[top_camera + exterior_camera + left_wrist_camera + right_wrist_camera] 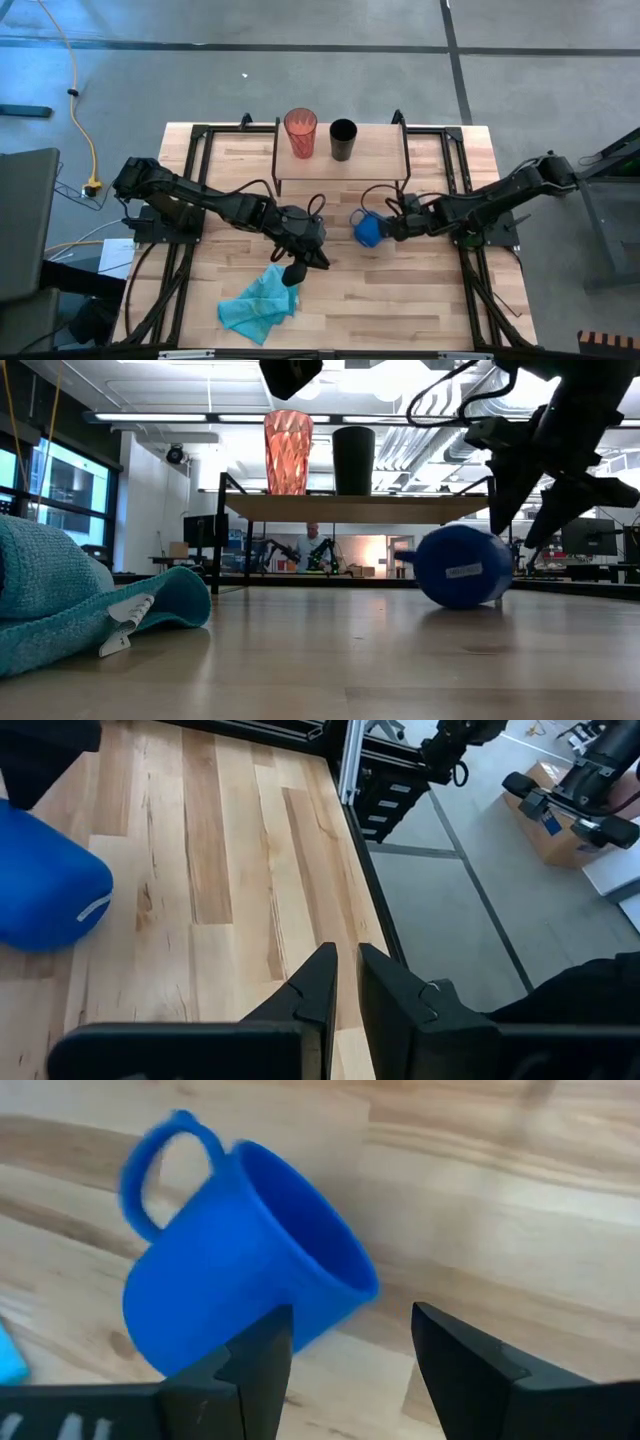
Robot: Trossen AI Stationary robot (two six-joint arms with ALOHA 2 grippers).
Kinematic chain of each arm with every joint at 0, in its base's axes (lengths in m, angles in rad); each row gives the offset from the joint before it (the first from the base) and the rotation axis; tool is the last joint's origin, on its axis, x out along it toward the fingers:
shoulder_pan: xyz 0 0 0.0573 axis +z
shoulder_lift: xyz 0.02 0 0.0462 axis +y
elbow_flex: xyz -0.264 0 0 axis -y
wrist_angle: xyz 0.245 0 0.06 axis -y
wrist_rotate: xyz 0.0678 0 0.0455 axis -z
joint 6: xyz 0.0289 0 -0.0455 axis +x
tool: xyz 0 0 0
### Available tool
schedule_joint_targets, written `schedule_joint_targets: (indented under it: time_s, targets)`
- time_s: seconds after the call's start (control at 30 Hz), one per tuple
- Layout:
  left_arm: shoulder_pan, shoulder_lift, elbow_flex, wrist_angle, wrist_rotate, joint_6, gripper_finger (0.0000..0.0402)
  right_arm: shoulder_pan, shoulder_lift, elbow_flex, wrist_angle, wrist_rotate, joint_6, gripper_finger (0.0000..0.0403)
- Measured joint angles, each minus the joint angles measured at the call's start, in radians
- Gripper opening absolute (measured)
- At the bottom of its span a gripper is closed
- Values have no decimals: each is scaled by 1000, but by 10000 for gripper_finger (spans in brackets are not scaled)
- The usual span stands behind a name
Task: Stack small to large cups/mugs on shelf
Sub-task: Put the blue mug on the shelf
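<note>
A blue mug (368, 230) with a handle (150, 1175) lies on its side on the tabletop in front of the shelf (380, 160). Its mouth faces my right gripper (388, 228). That gripper (350, 1325) is open and close to the mouth, with one finger in front of the mug's wall. On the shelf's board (350, 508) stand the red-orange tumbler (300, 132) and the black cup (342, 140), both upright. My left gripper (293, 272) is shut, holds nothing, and hangs above the far edge of the teal cloth (262, 305). My right gripper comes at the blue mug pointing steeply down, from the table's right, toward its open mouth. One finger (262, 1355) stands in front of the rim's lower part (320, 1320). I cannot tell whether it touches the mug. The mug lies with its wall on the table.
The teal cloth (70, 600) lies crumpled at the table's near left. Black frame rails (190, 180) run along both sides of the table. Bare wood lies between the mug and the near edge. A person shows far off in the room behind the shelf.
</note>
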Motion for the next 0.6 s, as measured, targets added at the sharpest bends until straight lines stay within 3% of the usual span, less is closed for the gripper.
schedule_joint_targets:
  time_s: [0.37, 0.6]
  targets:
    - [-16, 0, 0, -3, -17, -2, 33, 14, 0, 0, 187, 17, -126, 195]
    - [-11, 0, -5, -41, -231, -27, 33, 58, 0, 0, 207, 51, -126, 195]
